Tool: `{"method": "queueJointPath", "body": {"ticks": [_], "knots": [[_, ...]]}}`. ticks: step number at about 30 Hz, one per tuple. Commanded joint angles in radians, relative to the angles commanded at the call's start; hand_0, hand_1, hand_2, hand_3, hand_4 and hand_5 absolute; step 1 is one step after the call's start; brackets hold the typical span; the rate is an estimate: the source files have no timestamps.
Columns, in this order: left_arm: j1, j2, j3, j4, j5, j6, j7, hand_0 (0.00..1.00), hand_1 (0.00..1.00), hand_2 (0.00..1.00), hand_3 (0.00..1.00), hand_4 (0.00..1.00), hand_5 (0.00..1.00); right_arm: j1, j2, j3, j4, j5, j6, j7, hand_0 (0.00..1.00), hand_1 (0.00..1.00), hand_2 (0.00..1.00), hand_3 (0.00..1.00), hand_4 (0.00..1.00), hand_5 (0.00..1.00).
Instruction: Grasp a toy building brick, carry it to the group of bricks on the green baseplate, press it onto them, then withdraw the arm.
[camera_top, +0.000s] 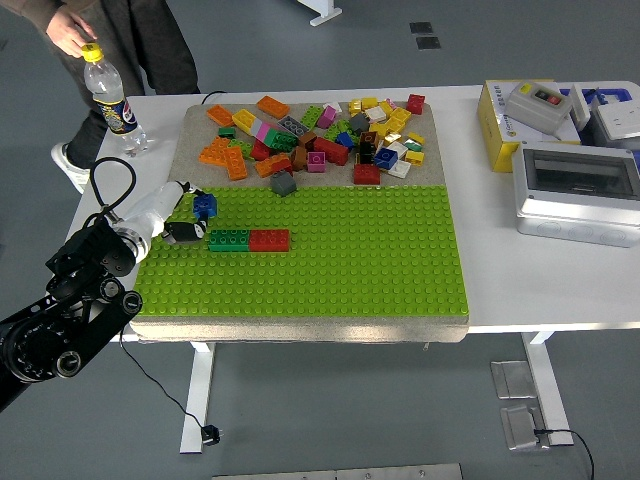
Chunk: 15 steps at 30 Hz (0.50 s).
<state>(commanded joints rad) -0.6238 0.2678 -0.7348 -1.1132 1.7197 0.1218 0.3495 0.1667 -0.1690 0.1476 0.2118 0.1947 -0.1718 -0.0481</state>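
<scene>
I am gripping a blue brick (205, 206) in my left hand (178, 217) over the green baseplate (330, 260), just beside the green-and-red bricks (249, 240), while a person's hand (68, 35) is touching the bottle (109, 93), its label unreadable.

A white table (560, 290) carries a grey mat (195, 125) that holds the green baseplate (340, 260) on its near part and a loose pile of bricks (320, 135) on its far part. At the table's far left corner stands 1 plastic bottle (112, 100) with a yellow cap. On the right side lie a yellow box (495, 125) and a grey enclosure (577, 195) with a clear lid.
</scene>
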Motion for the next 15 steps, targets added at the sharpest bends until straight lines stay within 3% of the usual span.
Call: {"method": "queueJointPath", "body": {"ticks": [6,15], "knots": [[0.001,-0.034,0.045,-0.130,0.013,-0.018,0.091,0.998,0.944,0.920,0.530,0.324,0.158,0.001,-0.001,0.000,0.002,0.002,-0.002,0.003,0.723,0.701,0.768,0.731,0.438,0.875],[-0.022,-0.075,0.091,-0.146,0.040,-0.024,0.203,0.998,0.937,0.917,0.530,0.310,0.166,0.004,-0.001,0.000,0.005,0.004,-0.003,0.009,0.719,0.697,0.765,0.731,0.439,0.875]]}}
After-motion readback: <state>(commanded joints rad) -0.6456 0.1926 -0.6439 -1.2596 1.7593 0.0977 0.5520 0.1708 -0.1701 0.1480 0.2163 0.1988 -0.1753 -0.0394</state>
